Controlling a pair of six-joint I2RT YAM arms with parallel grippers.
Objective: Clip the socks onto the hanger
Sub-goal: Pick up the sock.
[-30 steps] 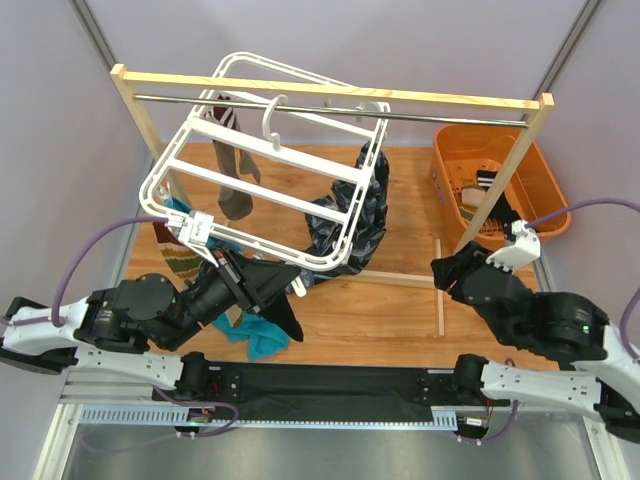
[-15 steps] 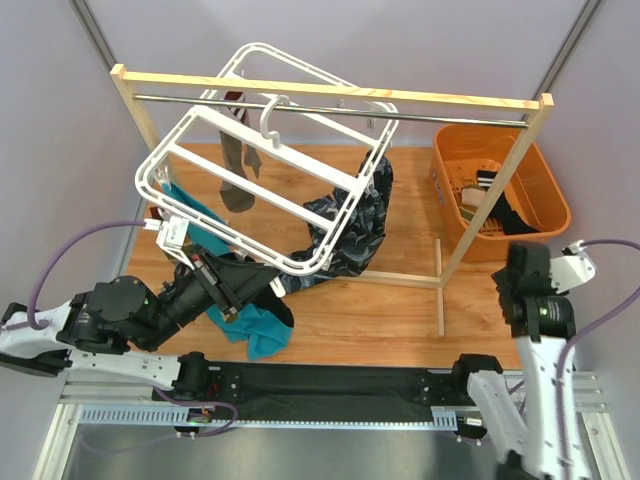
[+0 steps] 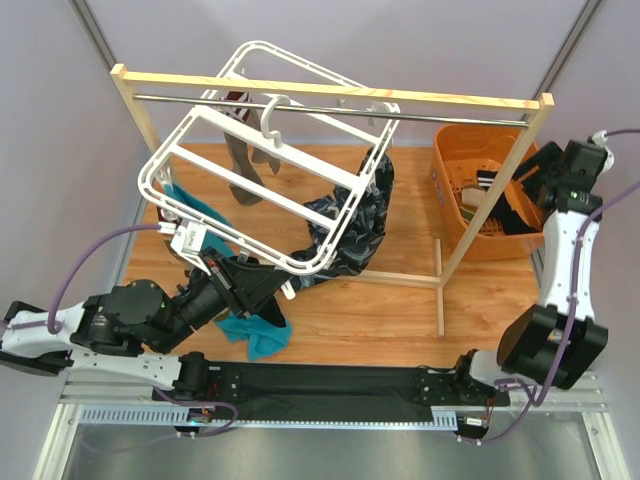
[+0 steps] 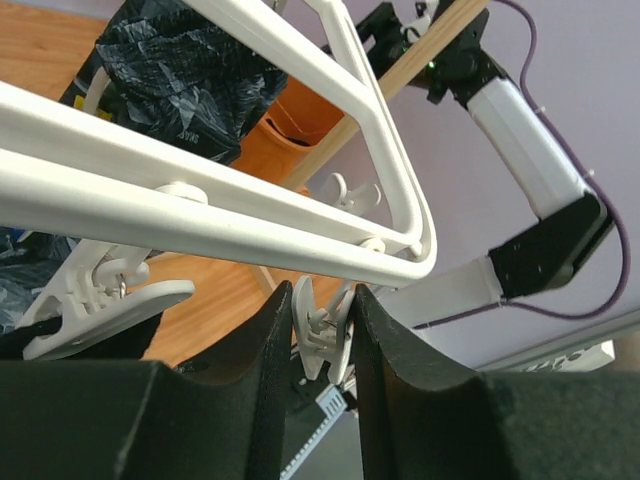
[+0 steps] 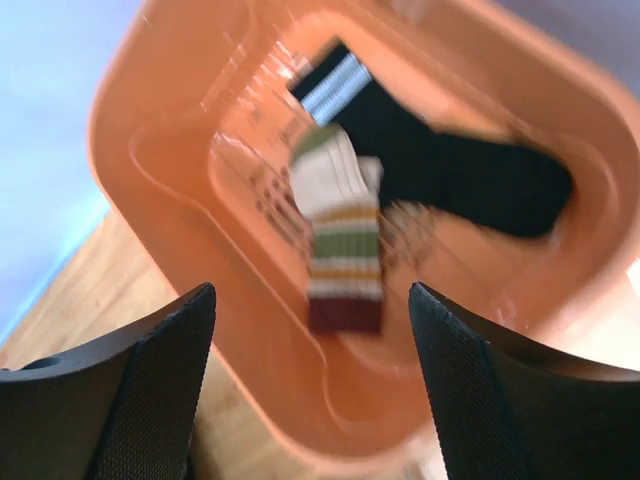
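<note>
Hanger (image 4: 200, 205) clip (image 4: 322, 330) sits pinched between left fingers (image 4: 250, 380); right fingers (image 5: 150, 390) spread above socks (image 5: 345, 240) in orange basket (image 5: 130, 130).

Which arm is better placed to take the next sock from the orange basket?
Right. The right gripper hangs open above the basket, over the striped sock; the left gripper is shut on a hanger clip.

Inside the orange basket (image 5: 160, 220), the striped sock (image 5: 343, 245) and black sock (image 5: 460, 180) are smeared by blur, the basket's rim runs off the edge, and from above the rack post (image 3: 497, 190) partly hides them.
</note>
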